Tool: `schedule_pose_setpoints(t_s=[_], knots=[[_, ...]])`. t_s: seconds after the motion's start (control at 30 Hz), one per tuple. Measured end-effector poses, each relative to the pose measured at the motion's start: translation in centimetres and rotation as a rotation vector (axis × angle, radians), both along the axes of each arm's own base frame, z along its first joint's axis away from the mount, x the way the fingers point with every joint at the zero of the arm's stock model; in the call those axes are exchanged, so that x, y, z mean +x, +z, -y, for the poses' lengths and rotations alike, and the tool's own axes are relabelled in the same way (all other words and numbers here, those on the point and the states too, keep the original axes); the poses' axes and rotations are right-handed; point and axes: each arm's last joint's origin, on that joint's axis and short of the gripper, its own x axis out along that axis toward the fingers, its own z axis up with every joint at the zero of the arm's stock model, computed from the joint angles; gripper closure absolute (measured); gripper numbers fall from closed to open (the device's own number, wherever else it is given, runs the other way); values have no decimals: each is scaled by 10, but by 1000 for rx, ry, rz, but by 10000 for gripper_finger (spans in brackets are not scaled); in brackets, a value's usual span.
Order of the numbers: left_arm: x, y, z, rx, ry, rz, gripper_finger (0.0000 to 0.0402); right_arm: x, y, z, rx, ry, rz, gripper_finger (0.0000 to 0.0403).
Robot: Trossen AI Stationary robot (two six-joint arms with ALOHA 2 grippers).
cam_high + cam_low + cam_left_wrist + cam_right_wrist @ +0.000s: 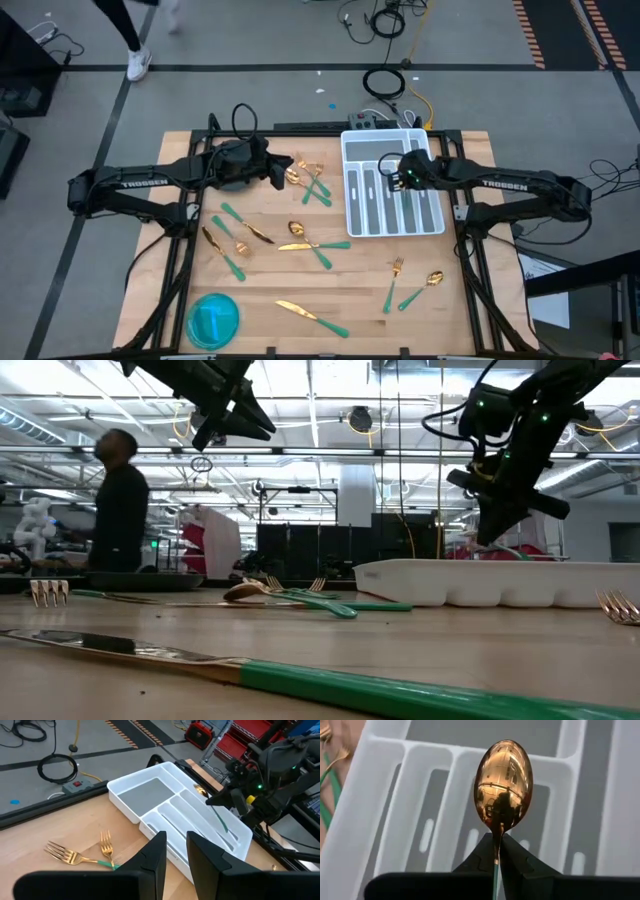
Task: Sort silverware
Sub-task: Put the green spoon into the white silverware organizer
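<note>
Spoon (503,785) pinched by right end effector (497,851) above tray (352,215); one.

The right gripper (403,172) with its spoon (503,785) hangs over the tray (392,222), blocking the slots at 2 o'clock. Cutlery crowds 11 o'clock and centre. A blue bowl (213,320) fills 7 o'clock. Bare wood lies at 6 o'clock.

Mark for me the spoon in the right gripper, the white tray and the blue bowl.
spoon (503,782): right wrist view, on its gold bowl.
white tray (394,232): high view, on its near rim.
blue bowl (213,320): high view, on its middle.
</note>
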Motion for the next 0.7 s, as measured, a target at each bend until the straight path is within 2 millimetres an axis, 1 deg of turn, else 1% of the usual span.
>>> schedule_pose_setpoints(t_s=[0.1, 0.3, 0.57, 0.7], knots=[[0, 0, 0, 0, 0, 0, 320, -3, -4, 1, 13, -13, -31, 403], [0, 0, 0, -1, 1, 0, 320, -10, -19, 0, 44, -25, -68, 403], [0, 0, 0, 0, 3, -5, 320, -15, -41, -4, 90, -32, -30, 403], [0, 0, 0, 1, 3, -5, 320, -18, -46, -5, 94, -37, -46, 403]])
